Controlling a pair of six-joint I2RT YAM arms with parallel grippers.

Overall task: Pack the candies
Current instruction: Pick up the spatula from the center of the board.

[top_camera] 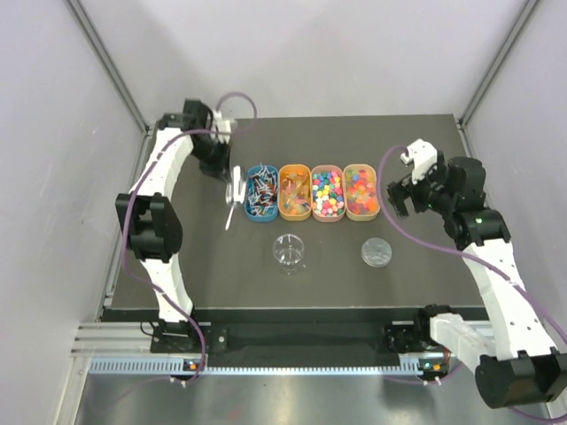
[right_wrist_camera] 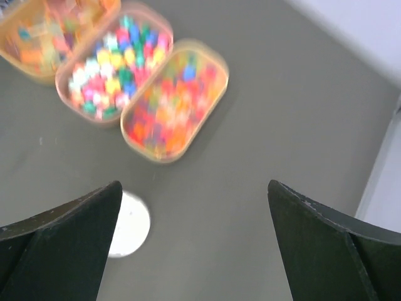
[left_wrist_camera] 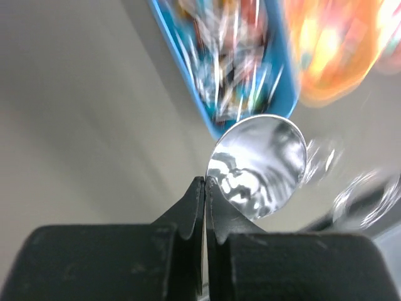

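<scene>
- Left gripper (left_wrist_camera: 205,183) clamped tight, tips pressed together, seemingly pinching a metal spoon (left_wrist_camera: 258,166) near the edge of its bowl
- Spoon bowl sticking out just past the tips, shiny and blurred; contents impossible to tell
- Left gripper and spoon placed behind and left of the jar (top_camera: 289,252), on the side away from the arm bases
- Right gripper (right_wrist_camera: 194,185) spread wide with nothing between the fingers, hovering behind and well right of the jar
- Candies (top_camera: 330,190) lying in four oval trays (top_camera: 328,220), side by side in a row just behind the jar, in mixed bright colours
- Jar clear, standing upright and uncovered on the dark table (top_camera: 425,266)
- Lid (top_camera: 376,252) lying flat to the right of the jar, level with it and apart from it
</scene>
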